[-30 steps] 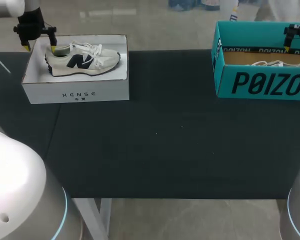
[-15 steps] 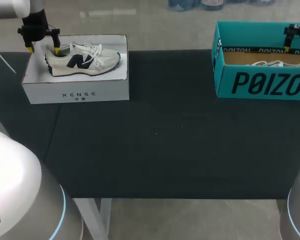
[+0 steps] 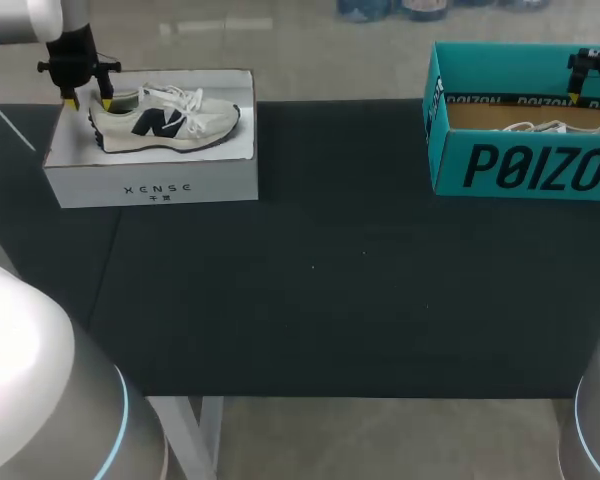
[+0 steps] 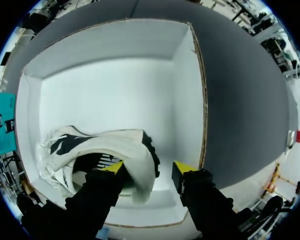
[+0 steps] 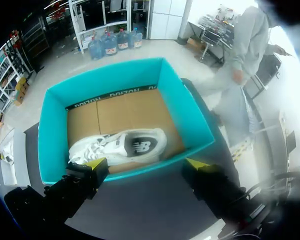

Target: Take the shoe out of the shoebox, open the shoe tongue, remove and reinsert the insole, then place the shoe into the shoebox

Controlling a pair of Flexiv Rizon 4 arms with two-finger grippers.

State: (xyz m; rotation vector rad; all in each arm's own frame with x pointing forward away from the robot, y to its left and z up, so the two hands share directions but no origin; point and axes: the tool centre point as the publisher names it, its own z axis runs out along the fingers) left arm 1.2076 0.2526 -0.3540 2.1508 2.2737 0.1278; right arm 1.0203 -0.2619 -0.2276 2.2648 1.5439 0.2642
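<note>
Dark table [image 3: 310, 300] bears white shoebox [image 3: 90, 185] (black lettering).

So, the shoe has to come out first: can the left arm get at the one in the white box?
Probably yes. The white box is open-topped, and the left arm holds its jaws open astride the heel of the shoe.

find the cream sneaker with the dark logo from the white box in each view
head view: cream sneaker inside white cardboard shoebox, table's far left.
left wrist view: its heel between the open left claw fingers.
right wrist view: small, in the white box at the far left edge.
shared landmark: white cardboard shoebox.
</note>
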